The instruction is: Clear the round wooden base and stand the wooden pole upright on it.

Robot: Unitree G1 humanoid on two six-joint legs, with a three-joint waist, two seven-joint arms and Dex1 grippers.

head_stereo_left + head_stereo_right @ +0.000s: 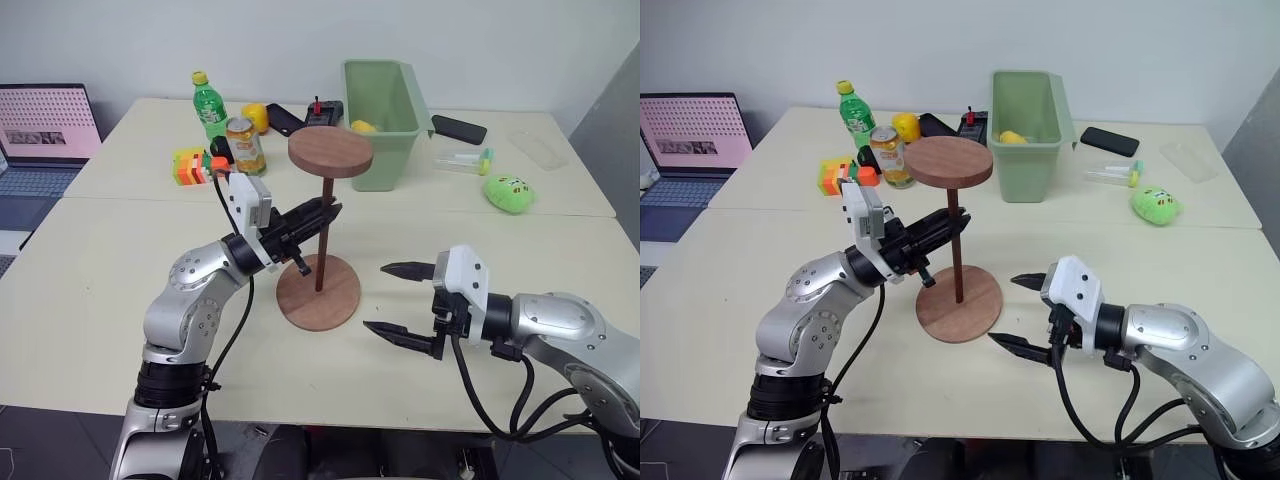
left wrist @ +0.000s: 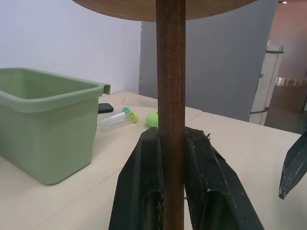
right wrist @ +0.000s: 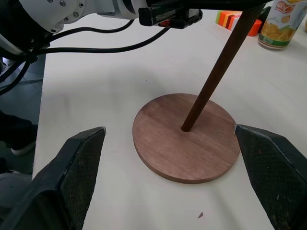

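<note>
A green bin (image 1: 385, 120), a soda bottle (image 1: 209, 104), a can (image 1: 245, 145), a phone (image 1: 459, 129) and a green plush toy (image 1: 508, 192) were set on the table (image 1: 90, 290), beside a laptop (image 1: 45, 135).

The pole (image 2: 170, 96) is dark reddish wood, smooth, with fine lengthwise grain and a soft satin sheen. The base (image 3: 187, 139) under it is the same wood, streaky grain showing, matt on top. Black fingers (image 2: 139, 187) against the pole look like hard plastic, scuffed and dull. Behind the pole, the bin (image 1: 385, 120) is pale green plastic, smooth and faintly glossy. The table (image 1: 100, 300) under the base is a cream laminate, even and matt. Beside the bin, a shiny metal can (image 1: 245, 145).
</note>
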